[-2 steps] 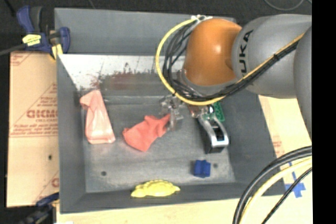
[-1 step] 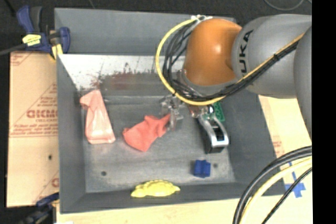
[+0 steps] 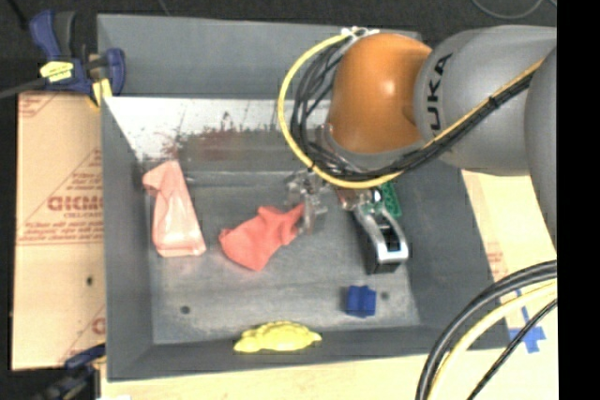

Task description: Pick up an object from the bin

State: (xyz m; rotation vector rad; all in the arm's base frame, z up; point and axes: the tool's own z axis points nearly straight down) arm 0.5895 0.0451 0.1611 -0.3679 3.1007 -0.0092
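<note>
The arm's fingers [image 3: 310, 198] stand low over the middle of the grey metal bin [image 3: 131, 239], their metal tips at the upper right corner of a coral-red soft piece [image 3: 259, 239]. Whether they are parted or pinched on that corner cannot be told from above. The red piece lies mid-floor, limp and slightly crumpled. It is broad and rounded at its lower left end and narrows to the point that meets the tips.

Just right of the fingers, apart from the red piece, lies a hard black-and-silver tool with a green part [image 3: 382, 234]. To the left, near the bin's left wall, rests a pale pink pouch [image 3: 173, 211], glossy like thin plastic, narrow at the top and wider at the bottom. A small dark blue block [image 3: 359, 300] sits on the floor toward the near right corner. A lumpy yellow thing [image 3: 277, 337] lies against the near wall.

Above the fingers, the wrist carries a smooth, rounded orange cover [image 3: 375, 94], ringed by looping black and yellow cables [image 3: 302, 108].
</note>
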